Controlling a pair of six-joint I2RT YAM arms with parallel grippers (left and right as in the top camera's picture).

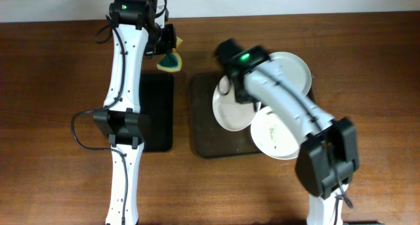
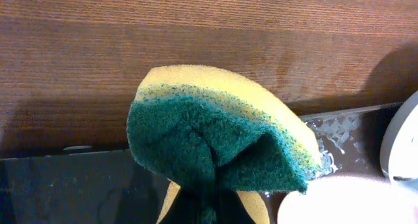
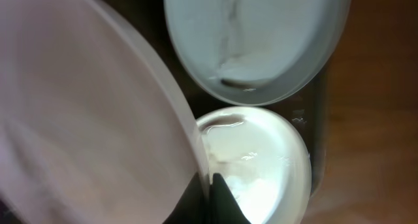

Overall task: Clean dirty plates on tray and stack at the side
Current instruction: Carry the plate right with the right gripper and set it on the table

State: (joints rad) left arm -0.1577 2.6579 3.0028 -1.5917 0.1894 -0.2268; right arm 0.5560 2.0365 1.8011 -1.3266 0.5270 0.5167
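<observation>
Now your left jaws clench a sponge [image 2: 222, 139] left of the tray [image 1: 203, 140]; your right jaws grip a plate [image 1: 228, 113] over it.

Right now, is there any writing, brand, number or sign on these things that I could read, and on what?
None: no word, label, brand or number can be read in any view.
The plates, the tray and the sponge bear no print.
The only sign is a green light on the right arm, and another on the left arm.
</observation>
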